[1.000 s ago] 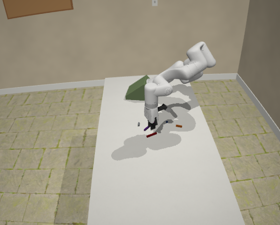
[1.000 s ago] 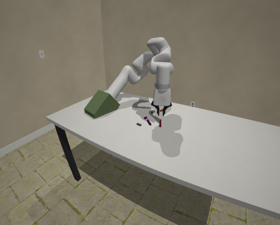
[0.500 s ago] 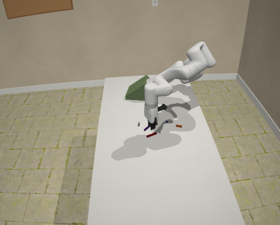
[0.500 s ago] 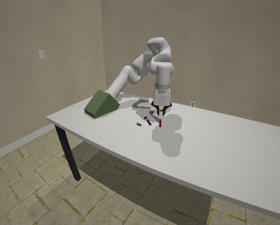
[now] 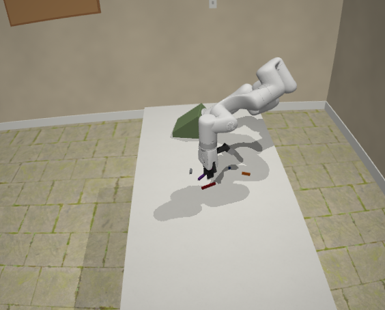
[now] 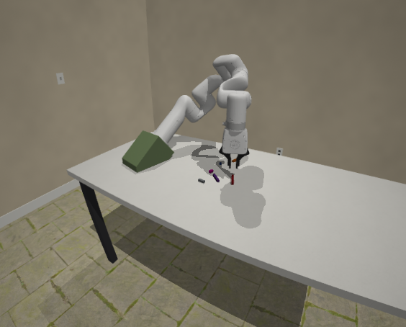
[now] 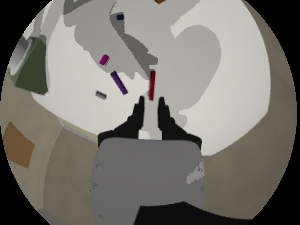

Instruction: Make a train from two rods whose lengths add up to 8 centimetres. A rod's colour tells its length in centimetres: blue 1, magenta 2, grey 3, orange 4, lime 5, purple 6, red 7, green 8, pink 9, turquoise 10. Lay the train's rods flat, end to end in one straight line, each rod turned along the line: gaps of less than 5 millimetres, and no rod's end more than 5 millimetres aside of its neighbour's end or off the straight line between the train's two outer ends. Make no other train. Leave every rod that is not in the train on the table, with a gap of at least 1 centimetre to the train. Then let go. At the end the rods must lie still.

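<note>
My gripper (image 5: 209,177) (image 6: 234,167) (image 7: 151,103) points down above the table, its fingers parted by a narrow gap with nothing between them. The red rod (image 5: 208,186) (image 6: 232,179) (image 7: 152,85) lies flat below, nearly parallel to the fingers in the wrist view, just ahead of their tips. The purple rod (image 5: 201,177) (image 6: 216,178) (image 7: 119,83) lies slanted beside it. The magenta rod (image 6: 211,171) (image 7: 104,60) lies near purple's end, hidden in the top view. The grey rod (image 5: 190,171) (image 6: 201,181) (image 7: 101,95), blue rod (image 5: 229,168) (image 6: 220,163) (image 7: 120,17) and orange rod (image 5: 246,173) (image 6: 234,160) (image 7: 160,0) lie apart.
A green wedge-shaped block (image 5: 187,126) (image 6: 147,151) (image 7: 32,69) stands by the arm's base on the white table (image 5: 225,256) (image 6: 327,223). The arm's shadows fall across the table around the rods.
</note>
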### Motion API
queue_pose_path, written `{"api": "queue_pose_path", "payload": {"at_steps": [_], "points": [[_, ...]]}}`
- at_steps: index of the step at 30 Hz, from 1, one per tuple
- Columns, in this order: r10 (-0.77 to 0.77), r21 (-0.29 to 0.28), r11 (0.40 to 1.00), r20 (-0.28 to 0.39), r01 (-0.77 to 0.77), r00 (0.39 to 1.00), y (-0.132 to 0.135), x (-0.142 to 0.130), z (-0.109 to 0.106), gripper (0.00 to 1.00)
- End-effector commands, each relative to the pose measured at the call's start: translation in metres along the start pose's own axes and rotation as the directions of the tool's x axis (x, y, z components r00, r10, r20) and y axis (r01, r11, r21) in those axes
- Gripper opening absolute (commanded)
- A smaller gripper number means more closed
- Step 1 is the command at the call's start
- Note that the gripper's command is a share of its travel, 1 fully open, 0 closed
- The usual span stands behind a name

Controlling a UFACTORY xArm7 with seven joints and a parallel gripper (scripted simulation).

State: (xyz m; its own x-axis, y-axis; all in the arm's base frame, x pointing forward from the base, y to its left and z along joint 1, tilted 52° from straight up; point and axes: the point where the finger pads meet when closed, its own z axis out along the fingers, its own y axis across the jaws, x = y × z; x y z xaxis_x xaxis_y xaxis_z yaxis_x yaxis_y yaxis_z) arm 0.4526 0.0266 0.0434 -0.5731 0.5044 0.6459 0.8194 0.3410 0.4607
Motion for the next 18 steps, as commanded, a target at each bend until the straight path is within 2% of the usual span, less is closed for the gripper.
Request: {"api": "queue_pose_path", "payload": {"at_steps": [1, 18], "points": [[0.000, -0.002, 1.000, 0.004, 0.000, 1.000, 0.000, -0.001, 0.000, 0.24], [0.000, -0.002, 1.000, 0.004, 0.000, 1.000, 0.000, -0.001, 0.017, 0.24]]}}
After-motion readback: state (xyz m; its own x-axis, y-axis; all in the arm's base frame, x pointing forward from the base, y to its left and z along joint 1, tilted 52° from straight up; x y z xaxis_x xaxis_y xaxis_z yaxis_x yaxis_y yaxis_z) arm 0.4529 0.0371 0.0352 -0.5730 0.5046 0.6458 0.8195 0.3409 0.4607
